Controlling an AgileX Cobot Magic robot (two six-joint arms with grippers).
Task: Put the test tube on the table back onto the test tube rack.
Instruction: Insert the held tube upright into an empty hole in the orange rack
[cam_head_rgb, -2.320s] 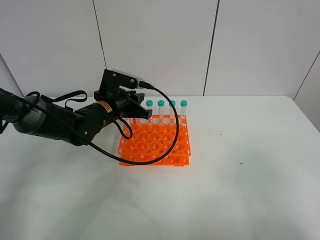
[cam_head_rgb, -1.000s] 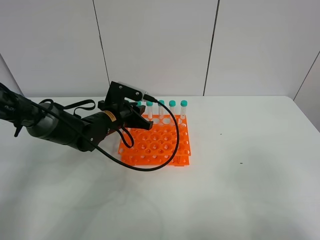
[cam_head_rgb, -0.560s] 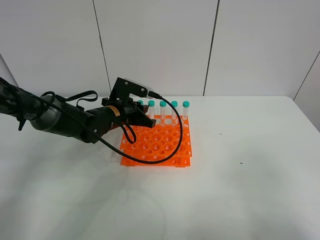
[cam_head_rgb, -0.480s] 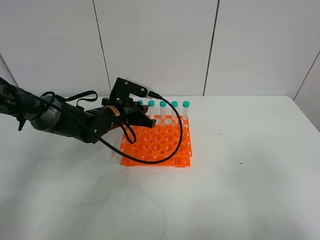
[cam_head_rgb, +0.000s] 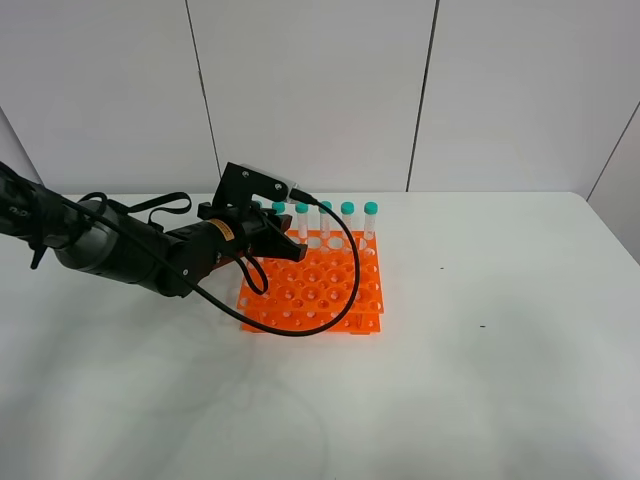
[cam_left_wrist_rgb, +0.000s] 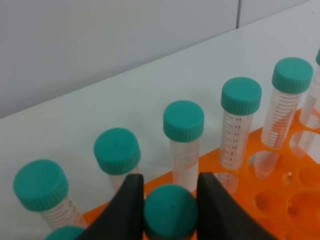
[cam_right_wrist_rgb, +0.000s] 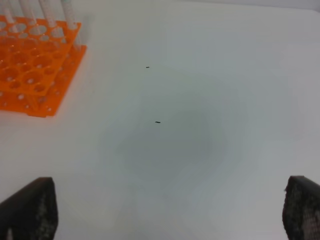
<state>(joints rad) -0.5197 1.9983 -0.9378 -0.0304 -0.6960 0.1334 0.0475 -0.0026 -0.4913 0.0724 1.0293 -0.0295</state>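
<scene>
Currently the left gripper (cam_left_wrist_rgb: 170, 200) is clamped on the test tube (cam_left_wrist_rgb: 170, 214). Its dark fingers (cam_left_wrist_rgb: 127, 210) press either side of the teal cap. The tube sits upright at the far-left corner of the test tube rack (cam_head_rgb: 320, 285), just in front of the far row. Its body is hidden below the cap, so whether the tip has entered a hole cannot be told.

Assessment of the hold: gripping at the cap leaves the conical end free to drop into a hole, and the upright hold suits a straight descent. The far row is already occupied, which likely explains the position one row nearer.

The right gripper (cam_right_wrist_rgb: 170, 215) hangs over the bare table (cam_head_rgb: 480, 380), well to the right of the rack. Its fingertips are spread wide and hold nothing, and it is probably parked clear of the work.

Count:
- **Racks:** one.
- **Tubes, left wrist view:** five racked tubes (cam_left_wrist_rgb: 183, 120) with caps fully shown in the far row. A sliver of a sixth cap shows at the row's right end, part of another shows at the near left, and the held tube makes eight.
- **Tubes, high view:** only five caps can be counted, as the arm covers the rest.
</scene>
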